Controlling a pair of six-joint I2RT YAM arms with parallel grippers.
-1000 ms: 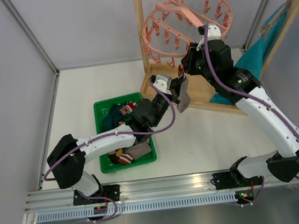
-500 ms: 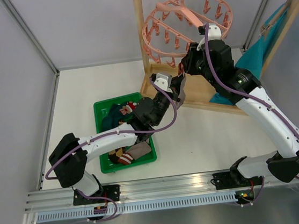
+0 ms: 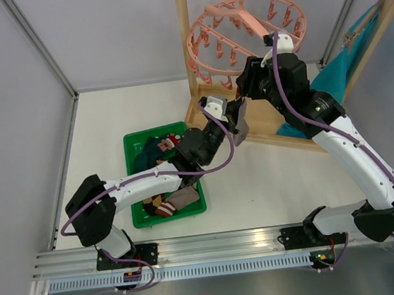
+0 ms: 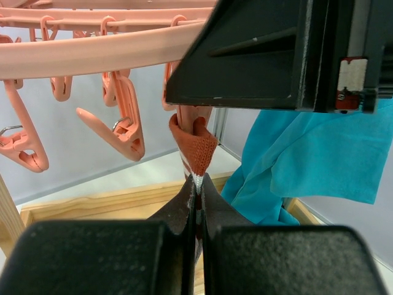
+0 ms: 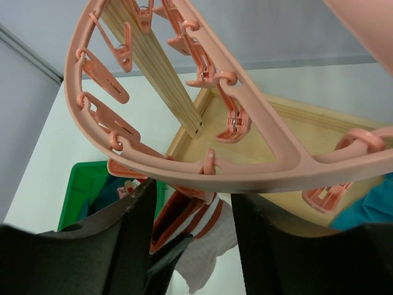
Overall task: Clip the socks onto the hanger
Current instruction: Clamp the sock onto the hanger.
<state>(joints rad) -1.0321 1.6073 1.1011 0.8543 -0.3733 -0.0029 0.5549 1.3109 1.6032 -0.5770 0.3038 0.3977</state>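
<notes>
My left gripper is shut on a grey-brown sock by its red-and-white striped cuff and holds it up under the pink round hanger. In the left wrist view the shut gripper pinches the cuff, whose top edge sits in the mouth of a pink peg. My right gripper is at the same spot on the ring. In the right wrist view it is open, with the peg and the cuff between the jaws, below the ring.
A green bin on the table holds more socks. The wooden rail frame carries the hanger. A bright teal cloth hangs on its right side and shows in the left wrist view.
My left gripper still holds the sock up at the hanger's ring. My right gripper has opened wider.
</notes>
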